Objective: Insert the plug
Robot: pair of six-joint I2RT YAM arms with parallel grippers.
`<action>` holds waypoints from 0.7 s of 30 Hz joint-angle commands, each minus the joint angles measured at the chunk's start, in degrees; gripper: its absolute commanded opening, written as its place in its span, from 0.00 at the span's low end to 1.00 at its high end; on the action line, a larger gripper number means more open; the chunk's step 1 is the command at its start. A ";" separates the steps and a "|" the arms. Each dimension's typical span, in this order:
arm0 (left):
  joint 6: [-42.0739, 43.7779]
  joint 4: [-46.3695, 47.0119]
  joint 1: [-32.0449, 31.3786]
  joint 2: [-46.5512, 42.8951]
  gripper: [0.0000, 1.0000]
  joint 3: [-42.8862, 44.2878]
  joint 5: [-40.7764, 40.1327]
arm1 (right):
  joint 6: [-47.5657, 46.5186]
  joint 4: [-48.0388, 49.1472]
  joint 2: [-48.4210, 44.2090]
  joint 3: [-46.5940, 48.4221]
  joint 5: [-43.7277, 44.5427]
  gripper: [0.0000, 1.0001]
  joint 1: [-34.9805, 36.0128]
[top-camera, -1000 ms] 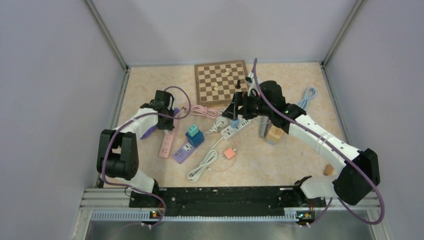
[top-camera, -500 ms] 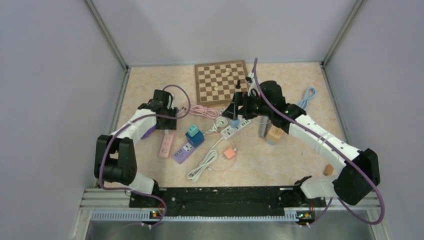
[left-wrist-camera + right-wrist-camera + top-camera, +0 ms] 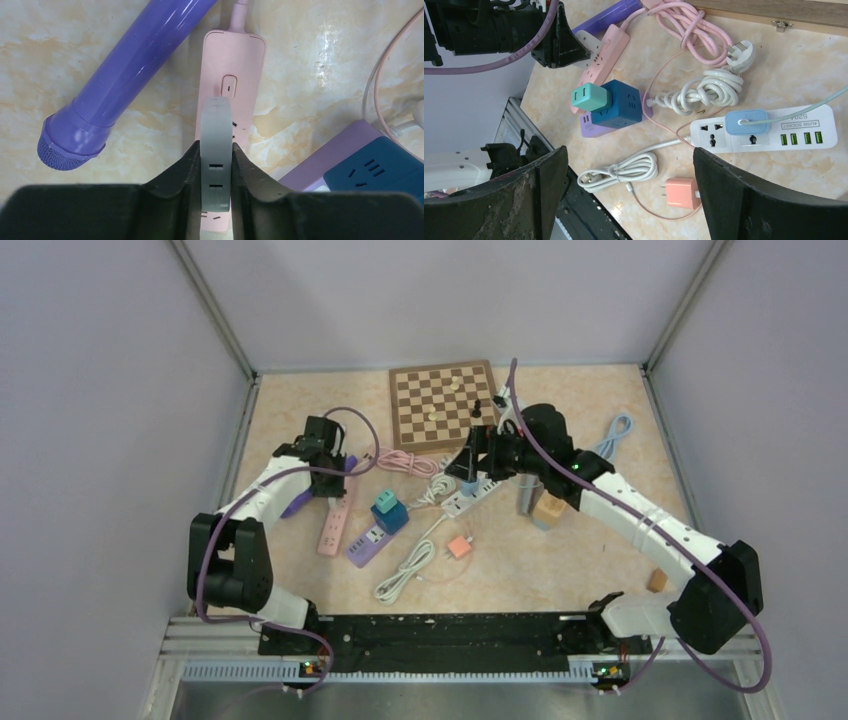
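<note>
My left gripper (image 3: 216,148) is shut on a grey plug adapter (image 3: 216,117), held upright just above the pink power strip (image 3: 235,60) near its switch. In the top view the left gripper (image 3: 327,476) hovers over the far end of the pink strip (image 3: 332,528). My right gripper (image 3: 628,151) is open and empty, raised above the table. In the top view the right gripper (image 3: 470,462) is over the white power strip (image 3: 474,496), which carries a light blue plug (image 3: 746,121).
A purple microphone (image 3: 125,75) lies left of the pink strip. A purple strip with a blue cube socket (image 3: 619,105) and teal plug (image 3: 588,97), a white cable coil (image 3: 621,171), an orange charger (image 3: 680,193), a chessboard (image 3: 442,405) and a wood block (image 3: 548,508) are nearby.
My left gripper has shifted slightly up and away along the pink strip, still holding the grey plug. The right arm has barely moved.
</note>
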 commanded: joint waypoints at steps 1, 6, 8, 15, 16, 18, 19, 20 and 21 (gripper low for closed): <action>0.91 -0.81 -0.06 -0.77 0.22 -0.54 -1.01 | 0.61 1.84 -2.86 -0.31 0.44 0.92 -0.85; 2.24 -0.16 -0.11 -1.05 0.00 -1.98 -1.00 | 0.88 1.76 -3.65 -0.90 0.35 0.92 -0.86; 3.17 0.18 -0.11 -1.10 0.00 -2.74 -1.59 | 1.00 1.76 -3.86 -1.01 0.35 0.92 -0.86; 6.11 0.87 -0.19 -1.24 0.00 -3.63 -3.36 | 1.37 1.71 -4.36 -0.97 0.26 0.92 -0.87; 6.26 1.04 -0.26 -1.16 0.00 -3.76 -3.44 | 1.35 1.74 -4.38 -0.95 0.26 0.92 -0.86; 6.98 1.05 -0.33 -0.74 0.00 -3.87 -3.55 | 1.40 1.74 -4.64 -0.93 0.34 0.92 -0.86; 7.79 1.08 -0.37 -0.43 0.00 -3.85 -3.36 | 1.41 1.75 -4.65 -0.89 0.41 0.92 -0.86; 8.08 0.93 -0.37 -0.01 0.00 -3.71 -2.82 | 1.40 1.76 -4.75 -0.93 0.43 0.92 -0.86; 8.28 0.65 -0.45 0.35 0.00 -3.48 -2.00 | 1.43 1.69 -4.83 -0.82 0.50 0.92 -0.86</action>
